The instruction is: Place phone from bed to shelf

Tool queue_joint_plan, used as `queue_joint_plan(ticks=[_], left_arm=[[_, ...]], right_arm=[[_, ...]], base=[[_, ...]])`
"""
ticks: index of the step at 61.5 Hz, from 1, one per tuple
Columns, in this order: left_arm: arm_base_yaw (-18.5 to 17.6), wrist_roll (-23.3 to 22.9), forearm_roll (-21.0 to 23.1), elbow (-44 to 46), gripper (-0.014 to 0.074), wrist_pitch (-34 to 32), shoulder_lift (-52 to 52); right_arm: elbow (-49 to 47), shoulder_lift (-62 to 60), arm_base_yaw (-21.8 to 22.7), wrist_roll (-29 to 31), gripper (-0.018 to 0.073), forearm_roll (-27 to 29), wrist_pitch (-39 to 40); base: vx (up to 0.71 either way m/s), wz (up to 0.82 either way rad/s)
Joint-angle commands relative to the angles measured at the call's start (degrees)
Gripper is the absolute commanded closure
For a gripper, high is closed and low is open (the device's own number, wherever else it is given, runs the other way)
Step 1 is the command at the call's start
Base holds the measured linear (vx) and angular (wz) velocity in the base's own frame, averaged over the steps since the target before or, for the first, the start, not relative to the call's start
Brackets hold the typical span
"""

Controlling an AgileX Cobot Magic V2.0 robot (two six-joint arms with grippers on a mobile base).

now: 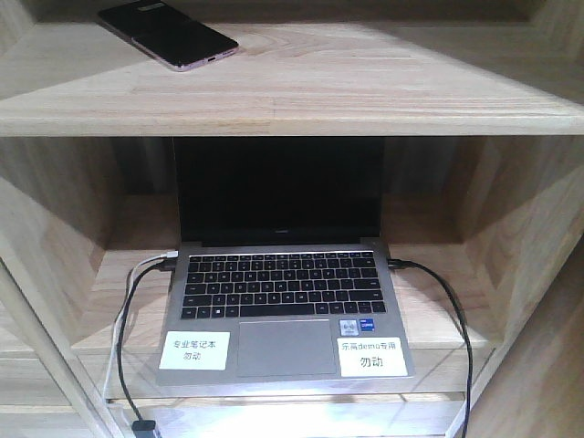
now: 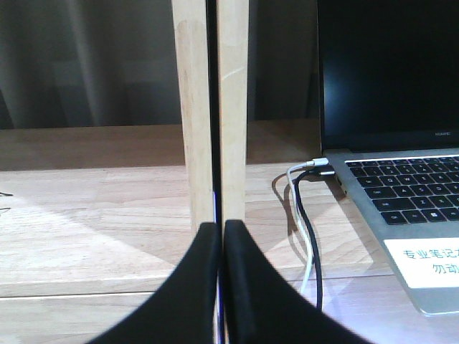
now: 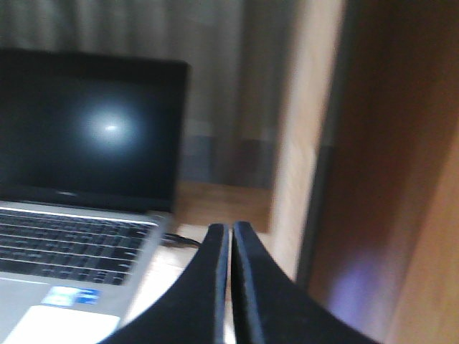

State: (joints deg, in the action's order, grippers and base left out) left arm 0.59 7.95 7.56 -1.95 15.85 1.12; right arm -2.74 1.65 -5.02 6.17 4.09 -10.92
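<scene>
One phone [image 1: 169, 34] is lying flat on the upper board of the shelf [image 1: 365, 91], toward that board's left end, and you are seeing it angled, its port end pointing toward the front edge. Nothing is touching it. Below that board, a laptop [image 1: 283, 292] is sitting open in the compartment, screen dark, with two white labels on its palm rest. A white cable [image 1: 119, 338] and a black cable [image 1: 132, 365] are running from the laptop's left side, and another black cable [image 1: 456, 319] is trailing from its right side. Your left gripper [image 2: 221, 236] is showing its jaws pressed together with nothing between them, left of the laptop, in front of an upright post [image 2: 211, 107]. Your right gripper [image 3: 231, 236] is likewise pinched closed and empty, right of the laptop; that view is blurred.
</scene>
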Motion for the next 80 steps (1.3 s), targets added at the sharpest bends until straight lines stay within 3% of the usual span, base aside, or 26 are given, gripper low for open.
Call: queue_joint_plan(ticks=[1, 7, 15, 30, 80], left_arm=[[-0.18, -0.22, 0.4, -0.13, 0.0596, -4.18, 0.3], [-0.18, -0.22, 0.4, -0.13, 0.0596, -4.18, 0.3], [-0.18, -0.22, 0.4, -0.13, 0.0596, -4.18, 0.3], [-0.18, -0.22, 0.4, -0.13, 0.0596, -4.18, 0.3], [-0.18, -0.22, 0.4, -0.13, 0.0596, -4.18, 0.3]], right_arm=[[1.74, 0.57, 0.34, 0.22, 0.0567, -0.52, 10.28], [4.9, 0.57, 0.34, -1.74, 0.0567, -0.39, 15.99], [4.78, 0.57, 0.67, -0.96, 0.0567, -0.45, 14.78], [4.78, -1.04, 7.09, -1.02, 0.0567, -0.38, 14.83], [4.78, -2.71, 7.12, -1.02, 0.0567, -0.38, 14.85]], base=[[0.0, 0.0], [0.0, 0.0], [0.0, 0.0], [0.0, 0.0], [0.0, 0.0]])
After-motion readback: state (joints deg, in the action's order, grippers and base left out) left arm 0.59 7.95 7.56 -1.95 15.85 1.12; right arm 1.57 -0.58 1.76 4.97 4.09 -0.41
